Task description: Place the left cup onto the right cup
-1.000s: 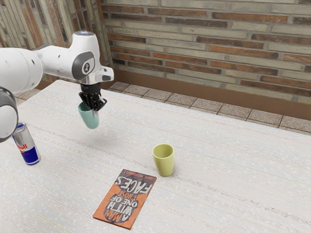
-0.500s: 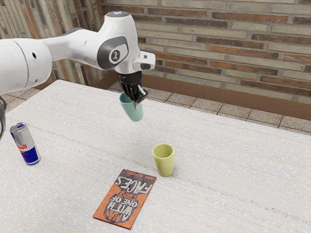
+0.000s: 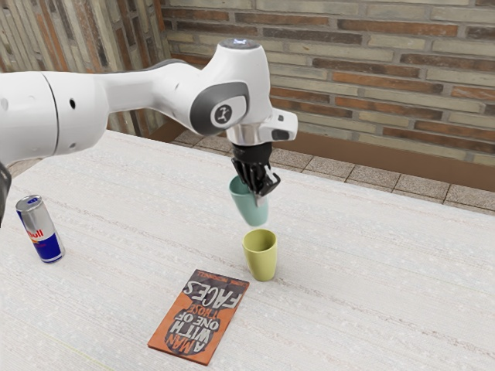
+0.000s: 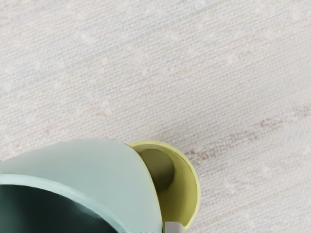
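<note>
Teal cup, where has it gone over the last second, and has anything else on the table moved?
The pincer, shut on the teal cup throughout, carried it toward the exterior view's right, from the can's side of the table to just above the yellow cup. Nothing was let go. The yellow cup, the book and the can stayed where they were.

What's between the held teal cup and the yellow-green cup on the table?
Nothing: in the exterior view the teal plastic cup hangs above the yellow-green cup, only air between.
</note>
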